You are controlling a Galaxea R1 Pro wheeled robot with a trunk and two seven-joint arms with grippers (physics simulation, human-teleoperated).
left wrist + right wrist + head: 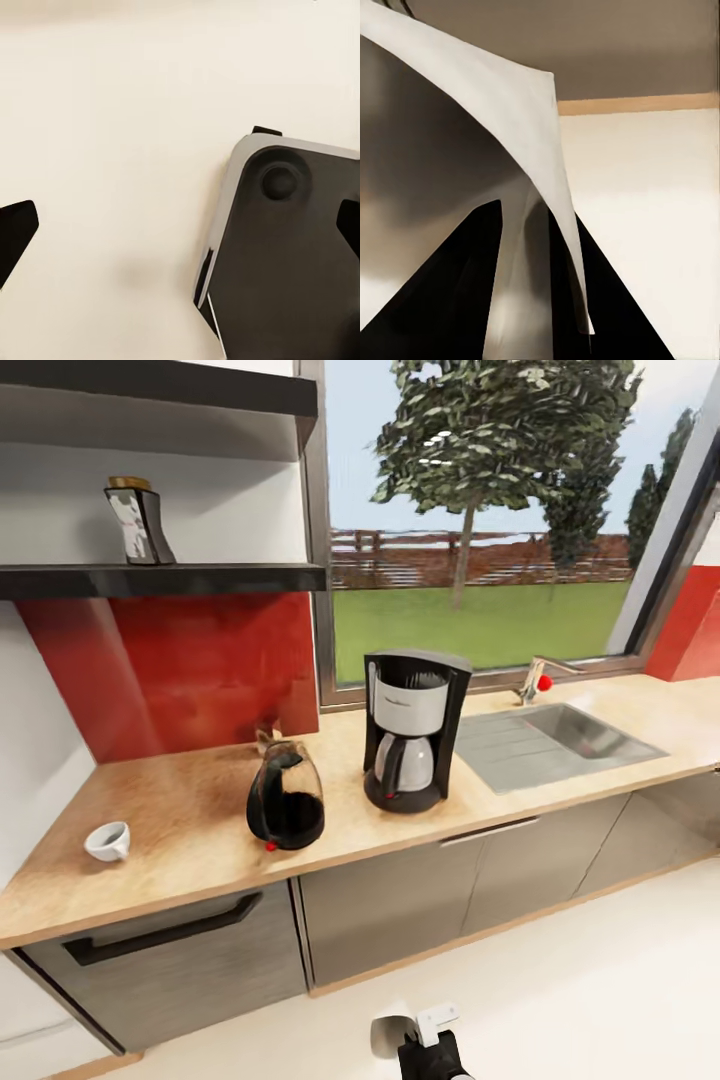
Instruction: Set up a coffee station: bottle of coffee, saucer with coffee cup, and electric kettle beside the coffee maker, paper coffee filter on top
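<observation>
Coffee maker (413, 732) stands mid-countertop (180, 800); electric kettle (285, 795) just beside at its 8 o'clock; coffee cup (108, 841) far left; bottle of coffee (140, 522) on shelf (160, 578); right gripper (529, 300) pinches the paper coffee filter (472, 135); left gripper (180, 240) jaws spread.

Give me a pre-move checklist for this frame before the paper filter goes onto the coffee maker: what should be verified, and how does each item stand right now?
1. Paper filter held between the right gripper's fingers: ok, the wrist view shows the white sheet pinched there.
2. Coffee maker upright on the countertop: ok.
3. Coffee maker's top free to take the filter: ok, nothing sits on it.
4. Electric kettle clear of the approach: ok, it stands apart, beside the maker.
5. Left gripper free: ok, its fingers are spread and empty.
6. Right gripper near the maker: not ok, it hangs low over the floor.
</observation>
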